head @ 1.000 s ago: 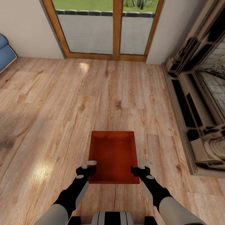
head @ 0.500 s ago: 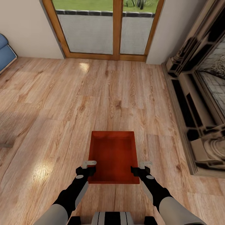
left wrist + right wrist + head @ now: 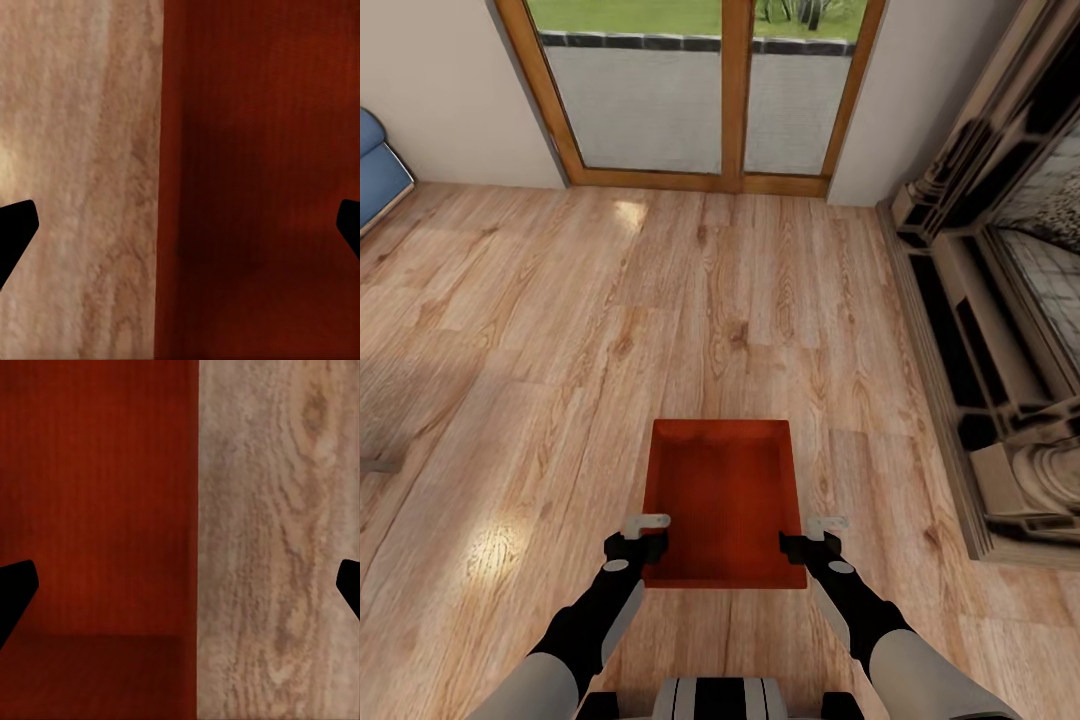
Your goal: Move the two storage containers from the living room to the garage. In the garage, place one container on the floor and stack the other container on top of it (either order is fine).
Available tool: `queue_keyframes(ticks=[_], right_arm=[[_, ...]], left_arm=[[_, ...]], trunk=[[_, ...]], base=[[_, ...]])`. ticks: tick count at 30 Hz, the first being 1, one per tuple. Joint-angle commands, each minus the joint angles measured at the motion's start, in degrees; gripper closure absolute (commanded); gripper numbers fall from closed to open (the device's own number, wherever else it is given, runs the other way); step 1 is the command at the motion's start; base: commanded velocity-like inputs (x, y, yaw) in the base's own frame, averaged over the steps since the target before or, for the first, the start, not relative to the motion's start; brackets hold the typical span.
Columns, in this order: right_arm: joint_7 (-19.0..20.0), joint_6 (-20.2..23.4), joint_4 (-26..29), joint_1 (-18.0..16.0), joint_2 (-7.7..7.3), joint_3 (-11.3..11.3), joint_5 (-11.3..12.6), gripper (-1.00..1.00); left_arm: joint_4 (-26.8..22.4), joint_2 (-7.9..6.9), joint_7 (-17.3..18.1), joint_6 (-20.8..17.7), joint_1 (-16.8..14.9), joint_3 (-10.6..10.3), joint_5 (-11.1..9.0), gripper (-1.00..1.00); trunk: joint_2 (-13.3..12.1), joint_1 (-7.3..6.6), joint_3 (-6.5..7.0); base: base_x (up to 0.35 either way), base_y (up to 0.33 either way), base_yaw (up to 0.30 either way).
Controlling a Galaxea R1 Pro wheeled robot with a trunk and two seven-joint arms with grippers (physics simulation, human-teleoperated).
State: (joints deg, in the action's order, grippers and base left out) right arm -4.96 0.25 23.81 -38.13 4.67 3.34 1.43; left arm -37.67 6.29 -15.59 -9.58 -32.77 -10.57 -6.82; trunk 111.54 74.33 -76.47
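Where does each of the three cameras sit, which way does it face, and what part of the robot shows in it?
Head view: high on the robot, looking forward and down at the container, wood floor and glass doors; both arms show.
Left wrist view: above the left pincer, looking down over the container's wall; dark fingertips show.
Right wrist view: the same for the right pincer.
Shared: container and wood floor.

Container [image 3: 724, 500] on floor [image 3: 660, 300] between claws, fireplace [image 3: 1000, 330] right, doors [image 3: 700, 90] ahead.
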Motion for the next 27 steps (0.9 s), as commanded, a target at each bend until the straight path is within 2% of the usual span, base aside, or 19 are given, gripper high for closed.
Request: queue_keyframes(ticks=[1,9,27], right_arm=[[-0.43,0.02,0.01,-0.02,-0.07,0.35,0.18,-1.00],[-0.44,0.01,0.01,-0.02,-0.10,0.35,0.23,-1.00],[-0.41,0.10,0.01,-0.02,-0.08,0.38,0.15,-1.00]], left_arm=[[-0.07,-0.05,-0.38,-0.33,-0.01,-0.30,-0.62,-1.00],[-0.09,-0.53,-0.50,-0.53,-0.01,-0.08,-0.81,-1.00],[-1.34,-0.41,-1.10,-0.01,-0.04,-0.14,-0.75,-1.00]], trunk=[[0.01,0.00,-0.03],[0.01,0.00,-0.03],[0.01,0.00,-0.03]], base=[[0.000,0.000,0.000],[0.000,0.000,0.000],[0.000,0.000,0.000]])
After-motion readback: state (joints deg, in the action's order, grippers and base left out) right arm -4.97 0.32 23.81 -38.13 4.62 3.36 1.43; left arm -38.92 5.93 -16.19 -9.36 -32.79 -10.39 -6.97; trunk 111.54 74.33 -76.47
